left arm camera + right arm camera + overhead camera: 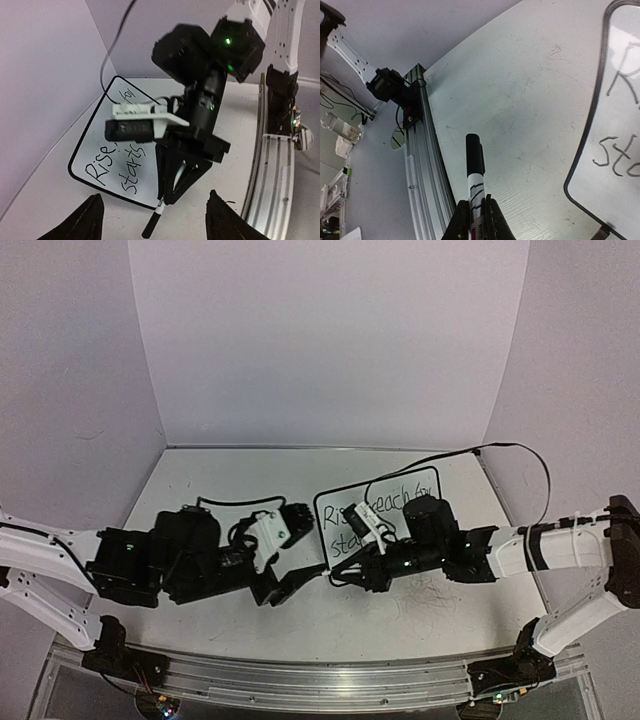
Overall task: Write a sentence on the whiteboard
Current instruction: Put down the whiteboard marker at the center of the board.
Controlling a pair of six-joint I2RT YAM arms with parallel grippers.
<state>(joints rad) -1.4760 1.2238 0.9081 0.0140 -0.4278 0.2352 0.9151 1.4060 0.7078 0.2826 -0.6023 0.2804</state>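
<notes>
Right gripper clamped on the marker; its black end sits off the whiteboard, over the table. Left gripper open, empty, close by.

Risk: a low sweep across the board could smear the sentence.

Sentence: thin black script, two lines. The board lies mid-table under the right arm.
</notes>
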